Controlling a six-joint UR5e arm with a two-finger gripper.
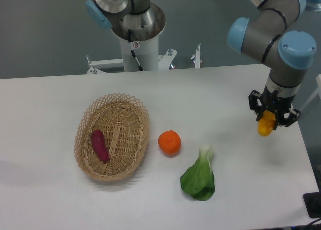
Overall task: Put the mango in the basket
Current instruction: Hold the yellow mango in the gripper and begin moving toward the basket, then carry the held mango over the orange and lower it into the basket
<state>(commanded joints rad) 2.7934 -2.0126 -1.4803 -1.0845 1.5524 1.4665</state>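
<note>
Gripping the mango, the jaws are closed on it, well apart from the basket.

The arm is reaching in from the upper right, its wrist pointing straight down at the far right side. The claw is hanging vertically there, its dark fingers closing around the mango.
</note>
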